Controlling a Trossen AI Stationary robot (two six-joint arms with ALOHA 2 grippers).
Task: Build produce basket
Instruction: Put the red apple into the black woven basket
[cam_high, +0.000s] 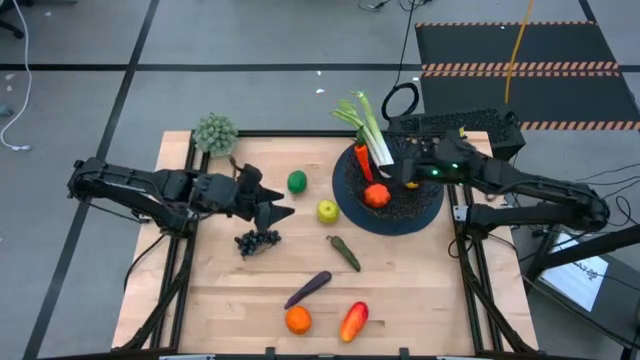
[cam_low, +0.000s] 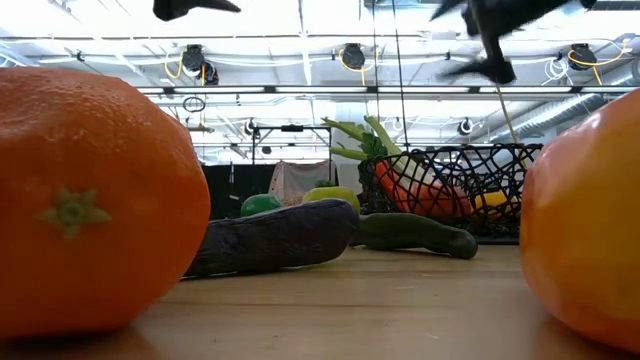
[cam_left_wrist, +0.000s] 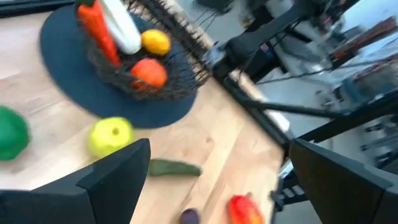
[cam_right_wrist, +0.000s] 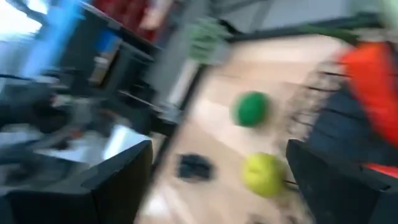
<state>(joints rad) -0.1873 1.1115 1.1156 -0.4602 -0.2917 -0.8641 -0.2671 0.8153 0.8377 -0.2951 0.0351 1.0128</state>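
Orange (cam_low: 90, 195) nearest (no readable writing), basket (cam_high: 432, 205) holding leek (cam_high: 372, 128), carrot (cam_high: 362, 165)

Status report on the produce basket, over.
Left gripper open, empty, above grapes. Right gripper open over basket. Leek, carrot, tomato, lemon in. Nothing blocking.

I am working in what looks like a robotics lab or workshop hall, not a home. From the low view I see a high open ceiling with strip lights (cam_low: 300, 90), round lamps (cam_low: 352, 55) and exposed pipes (cam_low: 590, 100). From above, the wooden table (cam_high: 420, 290) sits on a black metal frame over grey carpet tiles (cam_high: 250, 40), with loose cables (cam_high: 400, 100) and a black mat edged in orange hazard stripes (cam_high: 520, 68).
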